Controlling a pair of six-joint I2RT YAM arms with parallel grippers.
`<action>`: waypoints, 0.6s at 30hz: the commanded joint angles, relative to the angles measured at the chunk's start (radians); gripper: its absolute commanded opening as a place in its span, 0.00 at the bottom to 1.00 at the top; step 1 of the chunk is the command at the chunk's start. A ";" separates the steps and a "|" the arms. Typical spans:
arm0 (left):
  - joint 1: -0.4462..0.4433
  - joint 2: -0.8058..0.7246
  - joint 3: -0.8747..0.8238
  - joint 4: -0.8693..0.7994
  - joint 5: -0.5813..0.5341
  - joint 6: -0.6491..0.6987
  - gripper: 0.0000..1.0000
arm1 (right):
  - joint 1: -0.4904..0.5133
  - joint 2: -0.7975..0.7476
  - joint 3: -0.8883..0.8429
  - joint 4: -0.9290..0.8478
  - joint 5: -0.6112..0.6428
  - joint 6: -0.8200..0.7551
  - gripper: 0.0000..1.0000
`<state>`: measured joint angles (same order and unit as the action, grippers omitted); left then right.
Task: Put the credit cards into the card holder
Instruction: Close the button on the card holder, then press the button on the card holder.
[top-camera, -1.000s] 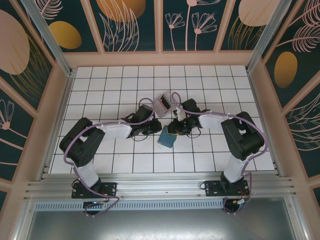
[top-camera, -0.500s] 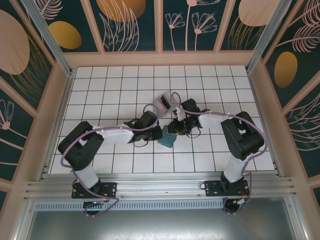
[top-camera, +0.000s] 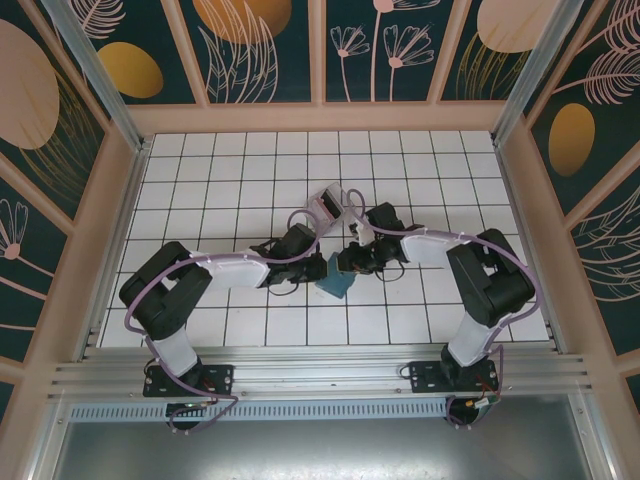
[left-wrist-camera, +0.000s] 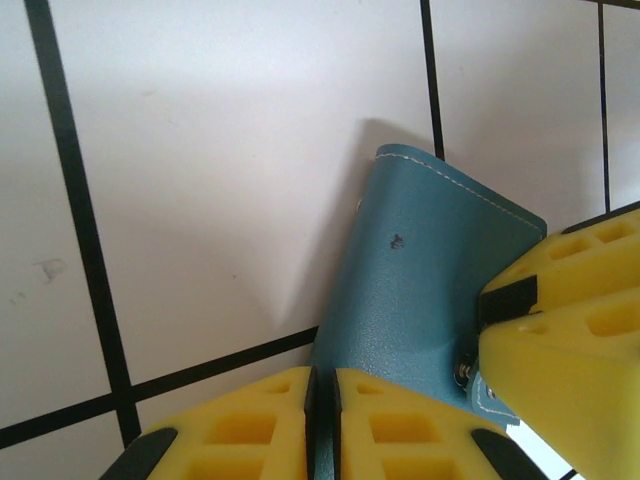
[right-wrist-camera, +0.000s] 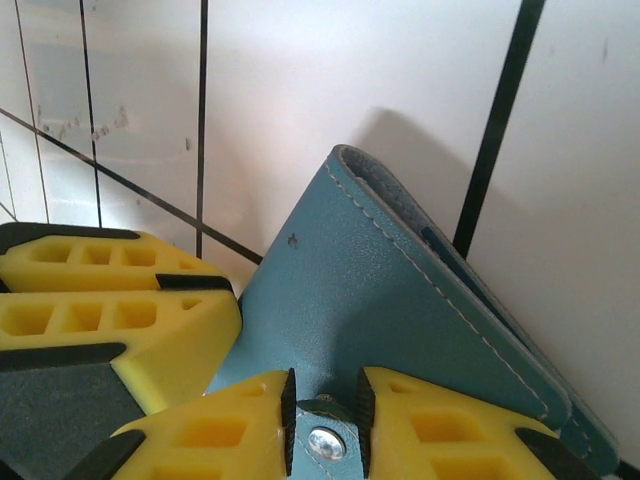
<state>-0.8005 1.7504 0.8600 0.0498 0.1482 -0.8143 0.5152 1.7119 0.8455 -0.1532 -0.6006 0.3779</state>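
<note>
Our right gripper (right-wrist-camera: 322, 398) is clamped on the small snap tab at the edge of the wallet (right-wrist-camera: 390, 290), one yellow finger on each side of the metal stud. Our left gripper (left-wrist-camera: 322, 380) has its fingers slightly apart with a thin strip of the wallet showing between them. We cannot tell whether anything thin is pinched there. Its tips sit at the wallet's lower edge, just beside the right gripper's finger. The wallet stands tilted on the white tiled table (top-camera: 250, 170), near the middle. It looks folded, its two stitched flaps lying close together. From above, the left gripper reaches it from about ten o'clock and the right from about two o'clock. We cannot make out the cards in these pictures. The main risk, as we judge it, is the crowding. The two sets of fingers are so close that a small sideways move could knock them together or drag the wallet off its tab. The tab is a small hold, so the wallet may pivot or slip if it is pushed from nine o'clock. With the flaps closed, the slots seem out of reach until the fold is opened. There is plenty of room, with open tiles toward six o'clock. The wooden walls (top-camera: 118, 230) are well apart from both arms.
</note>
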 joint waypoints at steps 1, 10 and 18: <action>-0.022 0.019 0.004 -0.042 -0.001 -0.013 0.16 | 0.000 -0.018 -0.044 -0.044 0.045 0.019 0.27; -0.038 -0.073 0.008 -0.026 -0.017 -0.037 0.16 | -0.007 -0.009 -0.107 0.033 0.052 0.045 0.24; -0.061 -0.111 -0.002 0.042 0.039 -0.071 0.16 | -0.009 -0.010 -0.118 0.043 0.055 0.050 0.24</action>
<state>-0.8497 1.6466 0.8619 0.0708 0.1677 -0.8570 0.5056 1.6798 0.7704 -0.0624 -0.6014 0.4252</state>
